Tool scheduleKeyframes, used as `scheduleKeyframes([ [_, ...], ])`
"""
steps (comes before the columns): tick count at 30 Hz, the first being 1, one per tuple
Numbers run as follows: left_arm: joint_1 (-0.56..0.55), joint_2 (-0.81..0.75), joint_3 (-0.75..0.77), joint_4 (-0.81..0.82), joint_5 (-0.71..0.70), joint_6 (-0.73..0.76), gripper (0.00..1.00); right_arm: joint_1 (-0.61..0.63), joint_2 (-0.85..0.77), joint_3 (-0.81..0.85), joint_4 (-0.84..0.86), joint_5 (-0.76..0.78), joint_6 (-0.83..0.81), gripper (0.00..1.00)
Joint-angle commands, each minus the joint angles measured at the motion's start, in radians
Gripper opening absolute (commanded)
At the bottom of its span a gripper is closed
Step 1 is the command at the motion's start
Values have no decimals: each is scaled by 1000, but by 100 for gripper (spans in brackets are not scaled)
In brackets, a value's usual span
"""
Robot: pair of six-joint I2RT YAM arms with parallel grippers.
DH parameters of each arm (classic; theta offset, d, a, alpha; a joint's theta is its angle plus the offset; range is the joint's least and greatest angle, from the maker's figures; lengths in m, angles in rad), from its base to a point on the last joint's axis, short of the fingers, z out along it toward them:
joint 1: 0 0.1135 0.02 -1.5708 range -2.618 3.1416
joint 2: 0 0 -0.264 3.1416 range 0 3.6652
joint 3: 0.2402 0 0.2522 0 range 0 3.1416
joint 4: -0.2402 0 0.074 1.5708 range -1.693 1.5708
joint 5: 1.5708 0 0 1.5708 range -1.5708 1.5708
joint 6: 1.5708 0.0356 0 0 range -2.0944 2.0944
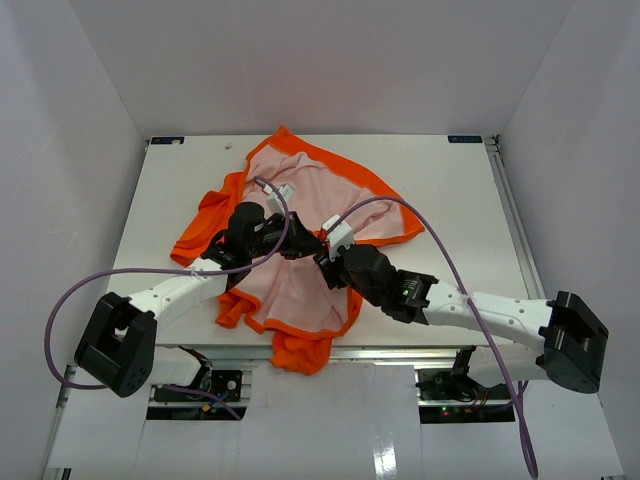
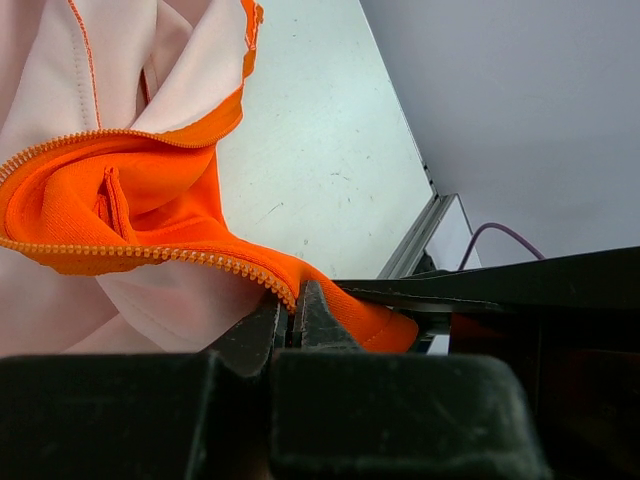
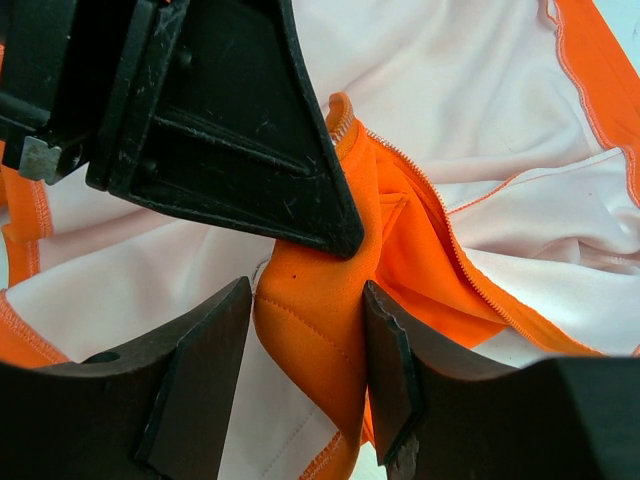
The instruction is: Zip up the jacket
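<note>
Right wrist: right end effector [image 3: 305, 300] apart astride a jacket [image 3: 420, 230] fold (left end effector [image 2: 293, 315] clamped on it)

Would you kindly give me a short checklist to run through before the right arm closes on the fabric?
1. The left gripper pinches the zipper edge of the small bright orange fabric jacket: ok.
2. The orange fabric fold sits between the jaws of the right gripper: ok; the jaws stand open on either side of it.
3. Metal zipper pull located: cannot tell; none shows in any view.
4. The two rows of zipper teeth brought together: not ok; the jacket lies open, lining up.
5. Clearance between the two grippers: cannot tell; the left one sits right above the right jaws.
</note>
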Motion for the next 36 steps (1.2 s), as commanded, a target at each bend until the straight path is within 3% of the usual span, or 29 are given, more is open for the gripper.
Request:
scheduleKeyframes([
  [1,-2,-3,19,7,-10,-8,0,7,21,54,51,35,3,53],
  [8,-2,-15,25,-29,-33,3,1,6,26,43,43,102,35,46],
  [13,-2,-17,30,-65,-63,6,0,6,-21,32,27,156,45,49],
  [24,-2,27,71,-109,-101,-25,0,47,-103,27,68,22,-84,44],
  [36,-2,20,77,-113,-96,-30,0,53,5,80,10,-19,-79,44],
])
